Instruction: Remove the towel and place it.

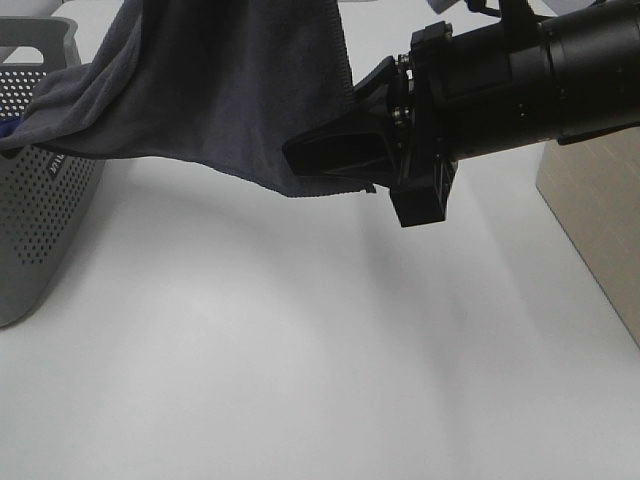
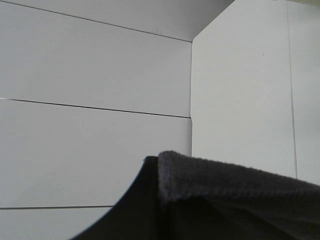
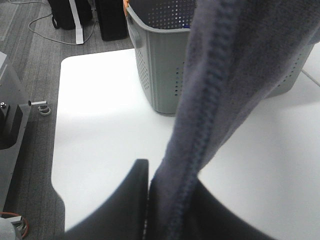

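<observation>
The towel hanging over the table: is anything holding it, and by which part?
The towel is held. The right gripper pinches its hemmed edge near the lowest corner; the left gripper seems clamped on another stretch of hem.

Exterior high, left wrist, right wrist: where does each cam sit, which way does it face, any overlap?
Exterior high: above, looking down at the table; right arm and right end effector show, at the towel trailing off the basket.
Left wrist: on the left arm, facing white panels; left end effector shows as a dark finger against the towel hem.
Right wrist: on the right arm, looking down the towel hem to table and basket; both fingers show.
Shared by exterior high and right wrist: towel, table, basket.
</observation>
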